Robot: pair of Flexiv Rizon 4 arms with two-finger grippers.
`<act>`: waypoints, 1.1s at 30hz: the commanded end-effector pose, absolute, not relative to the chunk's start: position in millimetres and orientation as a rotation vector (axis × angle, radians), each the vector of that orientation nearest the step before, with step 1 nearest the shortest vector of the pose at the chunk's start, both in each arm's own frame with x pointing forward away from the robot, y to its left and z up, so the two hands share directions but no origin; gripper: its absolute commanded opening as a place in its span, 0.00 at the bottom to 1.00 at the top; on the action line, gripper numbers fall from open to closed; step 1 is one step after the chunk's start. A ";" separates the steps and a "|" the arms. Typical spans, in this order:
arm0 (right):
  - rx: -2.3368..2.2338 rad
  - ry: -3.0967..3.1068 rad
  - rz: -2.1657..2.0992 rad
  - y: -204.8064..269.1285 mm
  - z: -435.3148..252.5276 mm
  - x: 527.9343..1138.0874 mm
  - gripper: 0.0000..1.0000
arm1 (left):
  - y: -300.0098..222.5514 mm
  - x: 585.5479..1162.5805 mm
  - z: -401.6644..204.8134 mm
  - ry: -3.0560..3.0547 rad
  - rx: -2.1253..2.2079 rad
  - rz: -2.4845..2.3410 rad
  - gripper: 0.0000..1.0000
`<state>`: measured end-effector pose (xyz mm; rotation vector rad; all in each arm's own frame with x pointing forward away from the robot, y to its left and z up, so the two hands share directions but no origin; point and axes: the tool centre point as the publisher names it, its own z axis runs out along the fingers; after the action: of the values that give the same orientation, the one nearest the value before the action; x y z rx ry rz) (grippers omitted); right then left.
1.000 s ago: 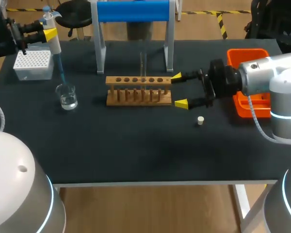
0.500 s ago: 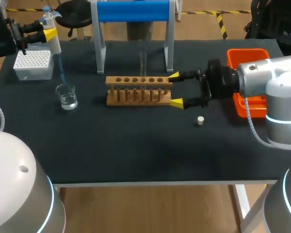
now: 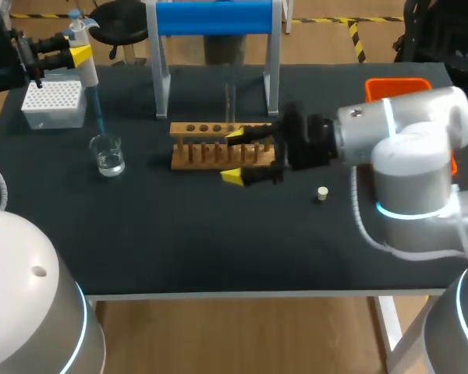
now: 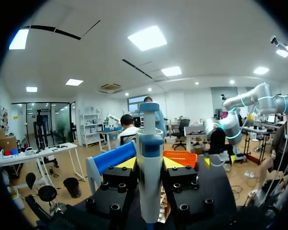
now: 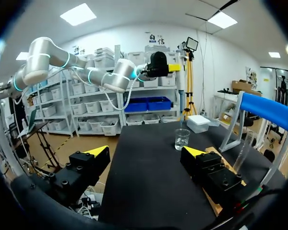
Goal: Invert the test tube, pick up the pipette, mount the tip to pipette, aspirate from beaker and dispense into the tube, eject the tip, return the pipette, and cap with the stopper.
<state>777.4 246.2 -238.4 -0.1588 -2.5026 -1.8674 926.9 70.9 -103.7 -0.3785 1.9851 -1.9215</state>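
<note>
At the table's far left my left gripper (image 3: pixel 69 53) is shut on the white-and-blue pipette (image 3: pixel 86 70), which stands upright between its fingers (image 4: pixel 150 167). The pipette's blue tip (image 3: pixel 98 113) points down at the mouth of the glass beaker (image 3: pixel 108 154). A glass test tube (image 3: pixel 230 104) stands upright in the wooden rack (image 3: pixel 203 146). My right gripper (image 3: pixel 234 156) is open, both yellow fingertips high above the table, by the rack's right half. Ahead of it are the beaker (image 5: pixel 182 139) and the tube (image 5: pixel 242 151). The small white stopper (image 3: pixel 322 193) lies to the rack's right.
A white tip box (image 3: pixel 53 104) sits at the far left behind the beaker. A blue-topped white stand (image 3: pixel 214 17) rises behind the rack. An orange bin (image 3: pixel 398 86) at the far right is partly hidden by my right arm.
My right gripper has moved left from beside the rack's right end to above and in front of its right half, still open. The left arm and pipette have not moved.
</note>
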 end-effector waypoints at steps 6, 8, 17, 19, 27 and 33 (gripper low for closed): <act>-0.274 -2.619 -1.844 350.1 -263.5 784.6 1.00 | 70.7 926.5 -104.1 1.982 -0.379 -1.921 0.00; -0.316 -2.635 -1.831 359.8 -268.6 789.9 1.00 | 70.7 926.5 -104.1 1.982 -0.379 -1.921 0.00; -0.389 -2.724 -1.755 391.1 -305.6 803.4 1.00 | 70.7 926.5 -104.1 1.982 -0.379 -1.921 0.00; -0.399 -2.723 -1.753 395.1 -310.1 805.8 1.00 | 70.7 926.5 -104.1 1.982 -0.379 -1.921 0.00; -0.478 -2.793 -1.750 412.4 -314.5 819.1 1.00 | 70.7 926.5 -104.1 1.982 -0.379 -1.921 0.00; -0.501 -2.840 -1.754 424.4 -317.4 828.0 1.00 | 70.7 926.5 -104.1 1.982 -0.379 -1.921 0.00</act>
<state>821.1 387.4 -300.7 -0.3944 -2.7659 -1.7365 926.7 71.2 -103.7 -0.3791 1.9857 -1.9207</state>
